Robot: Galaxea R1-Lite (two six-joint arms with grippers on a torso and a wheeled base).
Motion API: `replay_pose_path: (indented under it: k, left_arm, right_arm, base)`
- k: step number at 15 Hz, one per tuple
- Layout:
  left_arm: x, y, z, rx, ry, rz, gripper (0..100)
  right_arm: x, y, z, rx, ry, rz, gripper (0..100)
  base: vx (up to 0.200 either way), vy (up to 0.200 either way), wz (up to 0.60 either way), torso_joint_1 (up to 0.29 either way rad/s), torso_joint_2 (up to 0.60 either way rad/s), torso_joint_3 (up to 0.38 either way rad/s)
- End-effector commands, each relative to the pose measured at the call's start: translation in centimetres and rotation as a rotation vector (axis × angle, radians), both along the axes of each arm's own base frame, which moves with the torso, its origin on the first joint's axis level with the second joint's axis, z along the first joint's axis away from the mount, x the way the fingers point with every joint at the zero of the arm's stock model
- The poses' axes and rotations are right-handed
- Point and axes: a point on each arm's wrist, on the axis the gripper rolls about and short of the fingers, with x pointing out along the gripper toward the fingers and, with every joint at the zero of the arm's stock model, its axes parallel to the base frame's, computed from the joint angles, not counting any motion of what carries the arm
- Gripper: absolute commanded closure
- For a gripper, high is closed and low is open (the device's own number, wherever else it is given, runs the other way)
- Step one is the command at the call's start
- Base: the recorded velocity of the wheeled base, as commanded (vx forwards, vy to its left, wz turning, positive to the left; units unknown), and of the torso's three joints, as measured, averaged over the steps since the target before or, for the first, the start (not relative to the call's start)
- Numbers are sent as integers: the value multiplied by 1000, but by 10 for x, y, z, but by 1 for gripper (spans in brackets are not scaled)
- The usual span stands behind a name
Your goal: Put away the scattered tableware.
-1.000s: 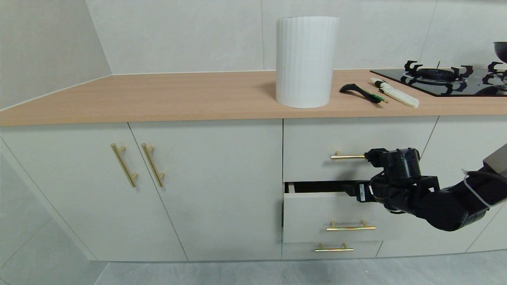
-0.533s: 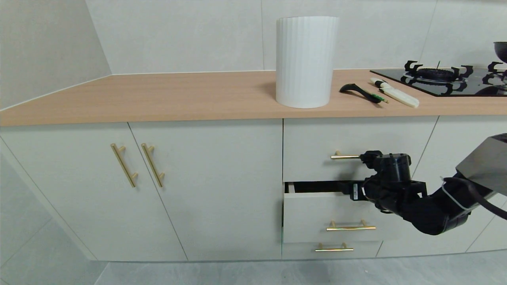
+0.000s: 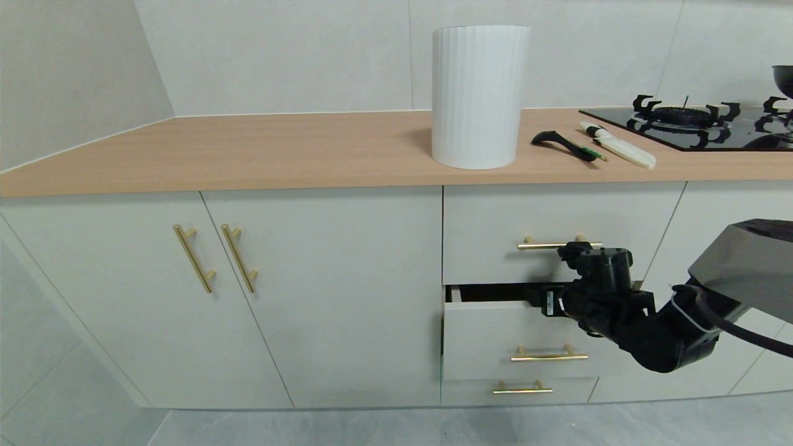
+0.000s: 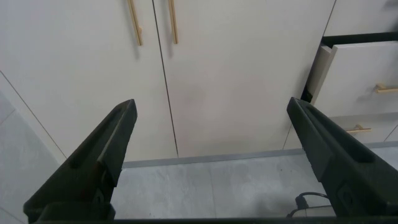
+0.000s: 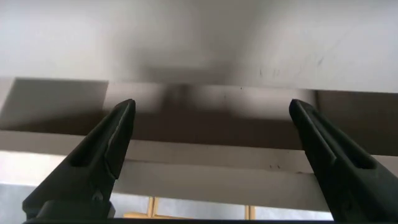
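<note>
On the wooden counter lie a black spoon, a thin green-tipped stick and a white utensil, close together to the right of a tall white ribbed cylinder. Below them the middle drawer stands slightly pulled out. My right gripper is at the top edge of that drawer, open and empty, facing the dark gap above the drawer front. My left gripper hangs open and empty before the cabinet doors.
A black gas hob sits at the counter's right end. Gold bar handles stick out from the drawers, with one just above my right wrist. Two cabinet doors with gold handles are to the left. Grey floor lies below.
My right arm has moved left and slightly down, bringing the gripper closer to the drawer's open gap. The tableware and drawer have not moved.
</note>
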Motion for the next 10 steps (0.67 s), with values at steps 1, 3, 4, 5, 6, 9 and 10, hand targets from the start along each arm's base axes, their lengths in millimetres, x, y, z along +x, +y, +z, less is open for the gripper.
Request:
replay_pose_path:
  k: [1,3,4,5,6,9,10]
  left_arm:
    - [0,0,0,0,0,0,0]
    - [0,0,0,0,0,0,0]
    - [0,0,0,0,0,0,0]
    - [0,0,0,0,0,0,0]
    - [0,0,0,0,0,0,0]
    - [0,0,0,0,0,0,0]
    - [0,0,0,0,0,0,0]
  right_arm:
    - [-4,-1,-4,-7,25,2,0]
    - [-8,-2,-1,-12,49,6,0]
    - [-10,-3,1,-14,62,9,0]
    - [-16,-4,8,-20,87,13,0]
    - [-19,-5,13,-22,98,14,0]
    - [-31,-8,28,-15,119,36,0]
    - [-36,-9,34,-13,131,47,0]
  base:
    - [0,0,0,0,0,0]
    - [0,0,0,0,0,0]
    - [0,0,0,0,0,0]
    - [0,0,0,0,0,0]
    - [0,0,0,0,0,0]
    - [0,0,0,0,0,0]
    - [0,0,0,0,0,0]
